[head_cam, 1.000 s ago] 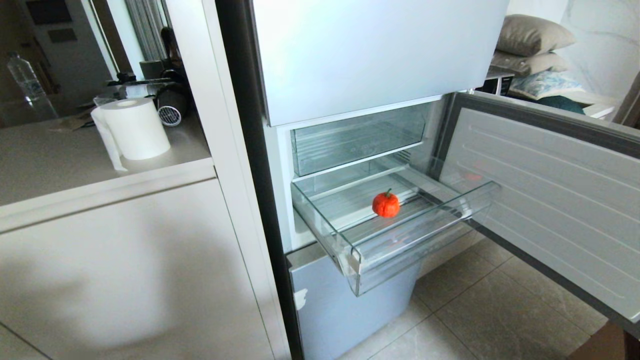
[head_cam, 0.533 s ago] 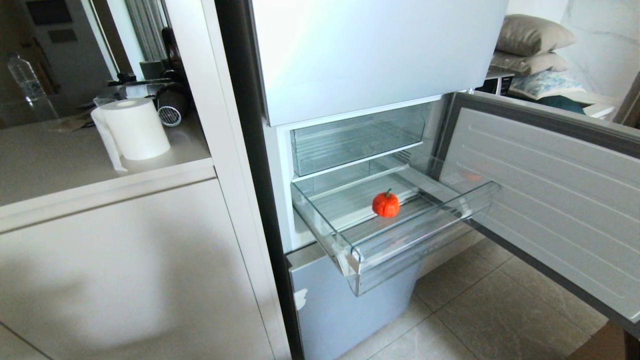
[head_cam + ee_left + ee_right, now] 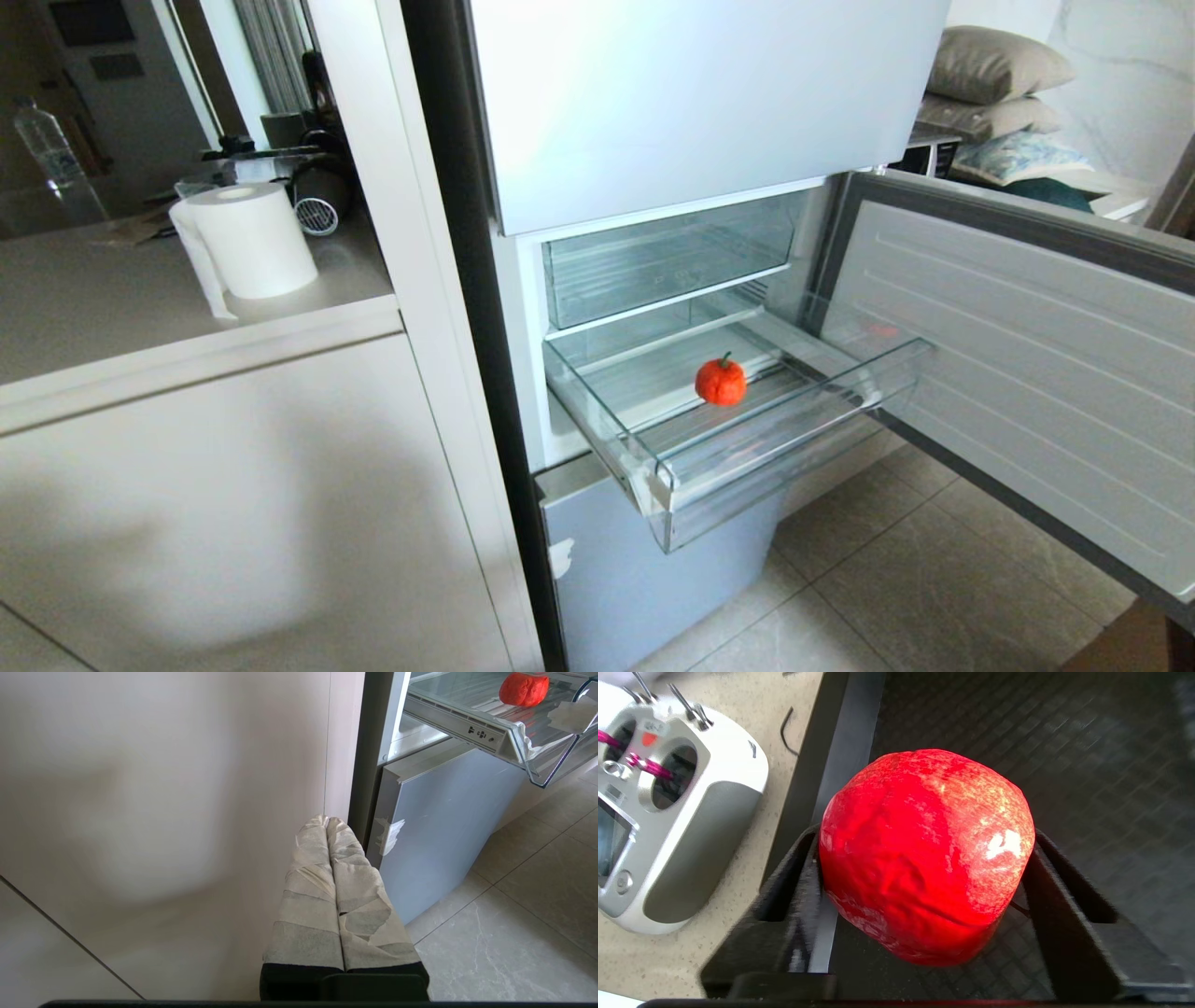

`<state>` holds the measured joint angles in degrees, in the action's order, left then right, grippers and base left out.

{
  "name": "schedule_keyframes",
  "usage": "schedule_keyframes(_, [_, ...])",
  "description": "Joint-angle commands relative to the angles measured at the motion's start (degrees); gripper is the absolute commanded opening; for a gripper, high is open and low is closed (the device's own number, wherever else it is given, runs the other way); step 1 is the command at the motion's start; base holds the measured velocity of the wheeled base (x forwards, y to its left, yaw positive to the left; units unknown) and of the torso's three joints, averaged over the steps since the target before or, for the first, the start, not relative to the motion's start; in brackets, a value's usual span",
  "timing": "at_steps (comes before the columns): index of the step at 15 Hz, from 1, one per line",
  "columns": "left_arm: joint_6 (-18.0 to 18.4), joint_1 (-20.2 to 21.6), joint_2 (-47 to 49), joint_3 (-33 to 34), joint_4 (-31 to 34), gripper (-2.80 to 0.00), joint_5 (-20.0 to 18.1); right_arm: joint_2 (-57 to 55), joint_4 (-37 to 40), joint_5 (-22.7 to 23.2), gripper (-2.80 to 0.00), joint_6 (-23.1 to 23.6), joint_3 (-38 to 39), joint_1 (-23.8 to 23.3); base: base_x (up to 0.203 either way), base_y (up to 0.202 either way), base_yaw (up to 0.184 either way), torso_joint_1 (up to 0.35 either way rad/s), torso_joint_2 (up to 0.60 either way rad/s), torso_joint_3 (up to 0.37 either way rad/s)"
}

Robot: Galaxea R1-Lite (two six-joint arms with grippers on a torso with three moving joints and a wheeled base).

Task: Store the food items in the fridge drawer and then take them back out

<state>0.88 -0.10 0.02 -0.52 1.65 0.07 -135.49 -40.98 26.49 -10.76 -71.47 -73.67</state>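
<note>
Head view shows the orange-red fruit [image 3: 720, 381] lying mid-floor in the pulled-out fridge drawer [image 3: 794, 446], at about four o'clock from the paper roll [image 3: 252, 238] on the bench [image 3: 112, 308]. Left hand [image 3: 328, 822] hangs pressed together and empty by the cabinet, while the right hand [image 3: 924, 868], out of the head view, has its jaws spread around a red fruit [image 3: 924, 854] above a dark tray [image 3: 1087, 742]. Storing seems underway, so the next move is probably carrying this second fruit to the drawer.

No shift observed: orange-red wrinkled round fruit [image 3: 720, 382] and wide clear plastic drawer [image 3: 790, 446] lie exactly as a second ago.

Daylit fridge, shadowed cabinet, blurred right wrist view
</note>
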Motion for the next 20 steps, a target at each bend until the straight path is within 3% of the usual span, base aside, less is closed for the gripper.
schedule_keyframes(1, [0.0, 0.01, -0.02, 0.0, 0.02, -2.8, 0.01, 0.4, -0.24, 0.14, 0.0, -0.43, -0.07, 0.04, 0.0, 0.0, 0.0, 0.0, 0.0, 0.0])
schedule_keyframes(9, [0.0, 0.01, -0.02, 0.0, 0.02, -2.8, 0.01, 10.42, -0.07, -0.13, 0.0, -2.21, 2.14, -3.76, 0.0, 0.0, 0.0, 0.0, 0.0, 0.0])
schedule_keyframes(10, [0.0, 0.01, -0.02, 0.0, 0.02, -2.8, 0.01, 13.9, -0.05, -0.07, -2.8, -2.47, 3.38, -4.45, 0.0, 0.0, 0.0, 0.0, 0.0, 0.0])
schedule_keyframes(16, [0.0, 0.01, -0.02, 0.0, 0.02, -2.8, 0.01, 46.49, -0.04, 1.48, -2.8, -2.68, 19.41, -5.49, 0.0, 0.0, 0.0, 0.0, 0.0, 0.0])
schedule_keyframes(20, [0.0, 0.01, -0.02, 0.0, 0.02, -2.8, 0.01, 65.27, -0.29, 3.8, -2.8, -1.94, 34.19, 0.87, 0.0, 0.0, 0.0, 0.0, 0.0, 0.0])
